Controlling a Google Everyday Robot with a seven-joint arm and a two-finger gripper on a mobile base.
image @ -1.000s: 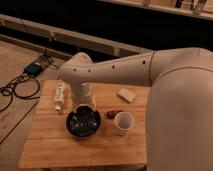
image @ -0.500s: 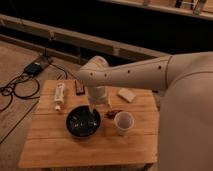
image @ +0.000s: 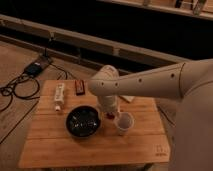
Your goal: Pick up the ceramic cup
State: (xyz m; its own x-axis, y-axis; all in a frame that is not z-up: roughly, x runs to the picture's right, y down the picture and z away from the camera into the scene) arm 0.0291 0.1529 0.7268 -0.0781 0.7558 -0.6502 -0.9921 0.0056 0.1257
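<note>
**A:** Where does the ceramic cup (image: 124, 122) stand?

**B:** Upright on the desk (image: 100, 148), right of centre, just right of the black bowl (image: 83, 121) and apart from it. Your gripper (image: 111, 114) hangs low between the two, close beside the cup's left rim. The bulk of the arm (image: 140, 82) hides much of it, but it is partly open.

**A:** So how should you take the cup?

**B:** I judge you are lining up, not yet grasping. Make sure the gripper stays open. Shift it a little right and near until it straddles the cup's wall, and keep clear of the bowl. Then lower gently and close. The cup looks light and smooth, so a sideways nudge could tip it or slide it.
</note>
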